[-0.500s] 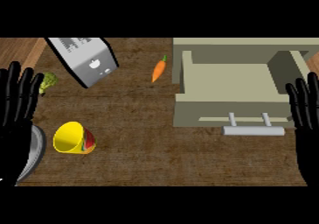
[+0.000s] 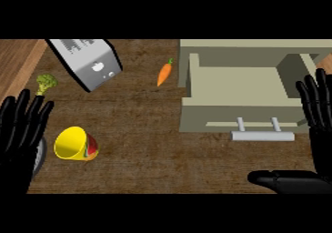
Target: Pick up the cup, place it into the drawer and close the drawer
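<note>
A yellow cup [image 2: 75, 144] with a red patch stands upright at the counter's left, its mouth facing up. My left hand [image 2: 20, 132] stands just left of it, open with fingers pointing up, not touching it. The beige drawer [image 2: 195, 116] is pulled open at the right, its inside bare, with a pale bar handle [image 2: 262, 135] on its front. My right hand [image 2: 319, 109] is open at the right edge beside the drawer, its thumb [image 2: 289, 181] stretched left along the lower edge.
A silver toaster [image 2: 88, 61] stands at the back left. A carrot [image 2: 164, 74] lies between the toaster and the drawer. A broccoli floret [image 2: 46, 83] sits above my left hand. A grey plate rim [image 2: 41, 154] shows beside the cup.
My left hand has dropped lower, toward the view's bottom edge. The right hand's thumb has come into view at the lower right. Cup and drawer have not moved.
</note>
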{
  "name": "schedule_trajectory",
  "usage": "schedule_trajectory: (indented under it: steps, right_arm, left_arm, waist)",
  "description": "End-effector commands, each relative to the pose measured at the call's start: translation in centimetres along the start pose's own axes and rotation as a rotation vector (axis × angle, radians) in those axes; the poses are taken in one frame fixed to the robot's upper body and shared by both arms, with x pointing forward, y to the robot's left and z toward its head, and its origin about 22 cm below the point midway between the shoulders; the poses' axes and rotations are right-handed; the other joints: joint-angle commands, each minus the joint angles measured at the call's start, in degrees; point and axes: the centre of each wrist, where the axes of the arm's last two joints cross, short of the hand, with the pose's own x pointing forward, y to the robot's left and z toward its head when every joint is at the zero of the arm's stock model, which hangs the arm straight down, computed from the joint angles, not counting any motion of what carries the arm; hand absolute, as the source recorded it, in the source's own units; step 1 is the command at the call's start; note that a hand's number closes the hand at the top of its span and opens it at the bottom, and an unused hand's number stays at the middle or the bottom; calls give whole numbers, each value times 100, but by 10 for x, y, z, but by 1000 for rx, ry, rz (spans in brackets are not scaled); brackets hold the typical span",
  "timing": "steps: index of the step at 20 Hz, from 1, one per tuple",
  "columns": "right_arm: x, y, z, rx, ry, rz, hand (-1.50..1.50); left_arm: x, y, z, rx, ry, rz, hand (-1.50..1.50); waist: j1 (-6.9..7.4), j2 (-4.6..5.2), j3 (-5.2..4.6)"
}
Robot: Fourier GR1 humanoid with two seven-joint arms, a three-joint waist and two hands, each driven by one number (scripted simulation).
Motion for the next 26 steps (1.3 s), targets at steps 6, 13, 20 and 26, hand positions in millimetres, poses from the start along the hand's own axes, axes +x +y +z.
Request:
schedule_trajectory:
  steps: [6,13,20,26]
  right_arm:
    - [-26,-17,2,54,20,29,-150]
    - [-6,-5,-8,44,14,34,-150]
    - [-27,-18,0,46,8,28,-150]
    - [-9,-14,-9,59,6,21,-150]
  left_arm:
    - [-17,44,43,65,107,124,-150]
    - [-69,52,53,156,173,33,-150]
    - [-96,64,67,225,244,-45,-150]
    - [-126,112,83,271,305,-86,-150]
  waist:
    - [-12,2,1]
    - [-39,4,-1]
    - [-45,5,1]
    - [-53,3,-1]
